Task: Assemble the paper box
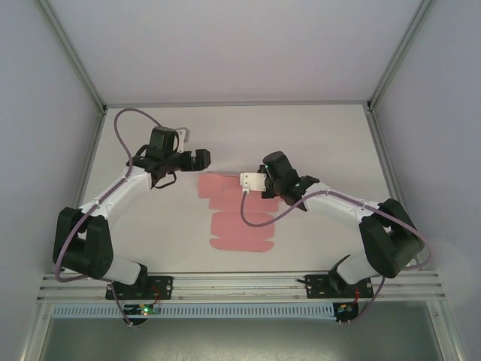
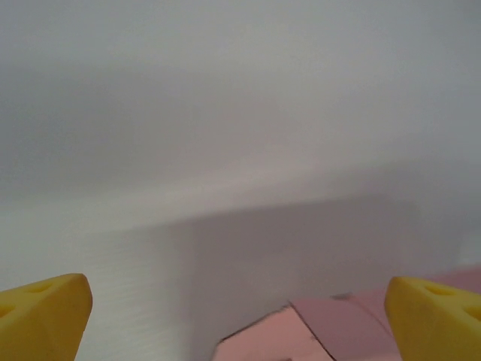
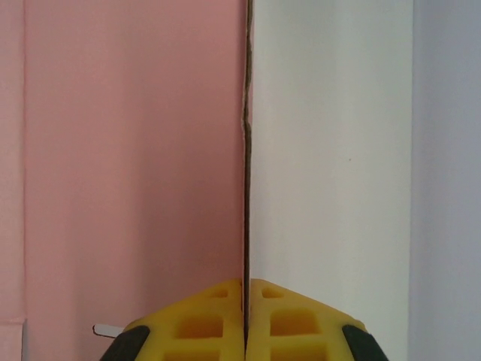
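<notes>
1. white table (image 1: pixel 316 143) is seen from above, walled by pale panels and a metal frame (image 1: pixel 75 71), with both arm bases bolted at the near edge.
2. the paper box (image 1: pixel 237 226) is laid out as a flat pink die-cut sheet near the middle of the table, between the two arms, its flaps spread towards the near edge.
3. the left gripper (image 1: pixel 201 159) is held just beside the sheet's far left corner, apart from it.
4. in the left wrist view the left gripper (image 2: pixel 237 301) is seen spread wide, its yellow fingers (image 2: pixel 45 316) set at opposite sides of the picture, with nothing between them; a pink corner of the sheet (image 2: pixel 278 338) lies below on the white surface.
5. the right gripper (image 1: pixel 264 194) is placed at the sheet's far right edge.
6. in the right wrist view the right gripper (image 3: pixel 246 301) is pinched onto the sheet's edge, which is seen as a thin dark line rising from between the pads; pink card (image 3: pixel 135 150) is shown to its left and white table (image 3: pixel 331 150) to its right.
7. that edge is lifted off the table.
</notes>
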{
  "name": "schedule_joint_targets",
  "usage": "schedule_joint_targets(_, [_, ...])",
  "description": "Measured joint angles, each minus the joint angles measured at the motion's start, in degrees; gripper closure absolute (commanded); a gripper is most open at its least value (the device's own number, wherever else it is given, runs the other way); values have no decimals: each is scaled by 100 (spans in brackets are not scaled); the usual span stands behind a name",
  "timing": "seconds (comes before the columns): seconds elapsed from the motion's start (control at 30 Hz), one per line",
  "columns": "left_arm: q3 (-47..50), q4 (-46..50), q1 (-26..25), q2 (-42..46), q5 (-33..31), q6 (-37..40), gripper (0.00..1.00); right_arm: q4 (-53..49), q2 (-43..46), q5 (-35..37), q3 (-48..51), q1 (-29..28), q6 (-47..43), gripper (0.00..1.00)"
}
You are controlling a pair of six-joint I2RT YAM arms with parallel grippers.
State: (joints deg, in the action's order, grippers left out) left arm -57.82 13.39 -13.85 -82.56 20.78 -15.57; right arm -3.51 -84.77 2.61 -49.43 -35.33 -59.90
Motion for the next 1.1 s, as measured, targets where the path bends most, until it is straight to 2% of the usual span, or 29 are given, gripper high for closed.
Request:
schedule_joint_targets(0.1, [223, -181, -2, 94, 885, 852, 0, -181, -2, -210, -61, 114, 79, 100])
schedule_joint_targets(0.2, [92, 20, -2, -2, 1445, 1670, 0, -337, -11, -317, -118, 149, 125, 100])
schedule_joint_targets(0.37, [-817, 815, -4, -634, 2048, 2968, 0, -459, -15, -520, -157, 149, 149, 100])
schedule_joint_targets(0.5, [-1462, 1578, -11, -1268, 2509, 3718, 11, -527, -81, -616, -229, 214, 175, 100])
schedule_joint_targets(0.57, [-1683, 1884, -39, -1539, 2660, 3963, 12, -533, -98, -658, -238, 240, 216, 100])
schedule_joint_targets(0.63, [-1733, 2076, -79, -1694, 2662, 4092, 29, -542, -101, -667, -238, 260, 256, 100])
schedule_joint_targets(0.77, [-1731, 2312, -192, -1746, 2592, 4218, 31, -573, -101, -691, -238, 293, 282, 100])
schedule_joint_targets(0.83, [-1722, 2315, -256, -1707, 2496, 4218, 38, -601, -103, -704, -238, 299, 302, 100])
schedule_joint_targets(0.9, [-1698, 2330, -354, -1631, 2236, 4186, 50, -638, -103, -706, -238, 299, 319, 100])
schedule_joint_targets(1.1, [-1698, 2352, -946, -1456, 1036, 4172, 54, -750, -101, -756, -238, 313, 411, 100])
